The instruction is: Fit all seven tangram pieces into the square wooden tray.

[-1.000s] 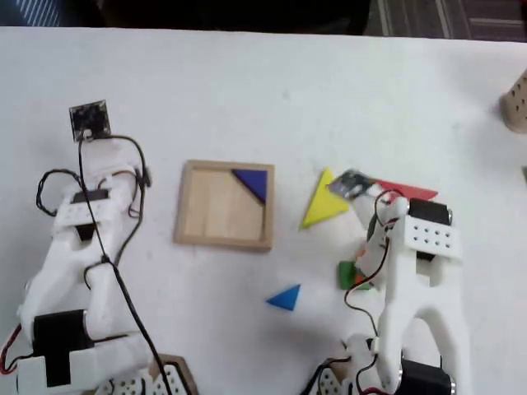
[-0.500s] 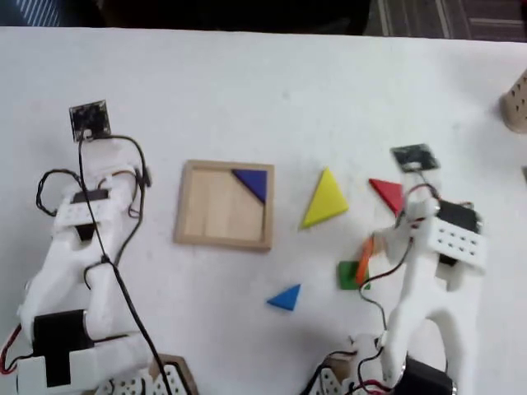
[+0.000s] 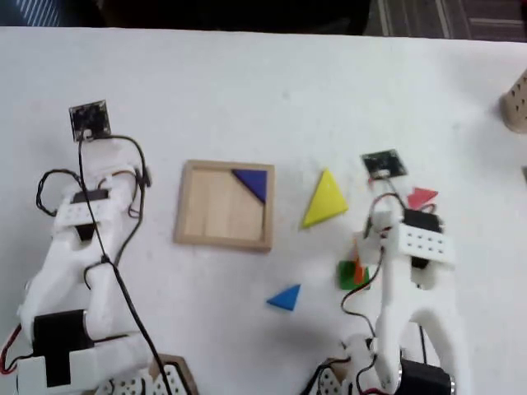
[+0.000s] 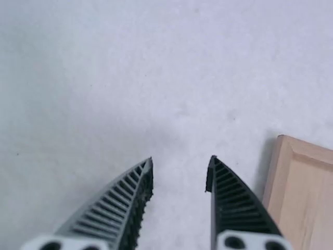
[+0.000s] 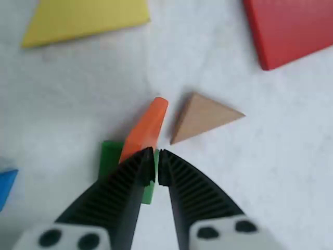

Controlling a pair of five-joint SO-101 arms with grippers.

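Note:
The square wooden tray [image 3: 206, 216] lies mid-table with a dark blue triangle [image 3: 254, 182] in its far right corner. To its right are a yellow triangle [image 3: 325, 200], a red piece [image 3: 422, 197], a small blue triangle [image 3: 285, 298], and an orange piece [image 5: 144, 130] leaning tilted on a green piece [image 5: 109, 159]. A tan triangle [image 5: 203, 115] lies beside the orange one. My right gripper [image 5: 156, 154] is shut, its tips at the orange piece's lower end over the green piece. Left of the tray [image 4: 302, 192], my left gripper [image 4: 179, 166] stands open over bare table.
The right arm [image 3: 408, 243] stands over the loose pieces and hides part of them in the high view. The left arm [image 3: 82, 214] and its cables sit left of the tray. A perforated brown object [image 3: 516, 103] stands at the far right edge.
The right arm swung right, away from the yellow triangle, then came partway back toward the green and orange pieces. The left arm has not moved.

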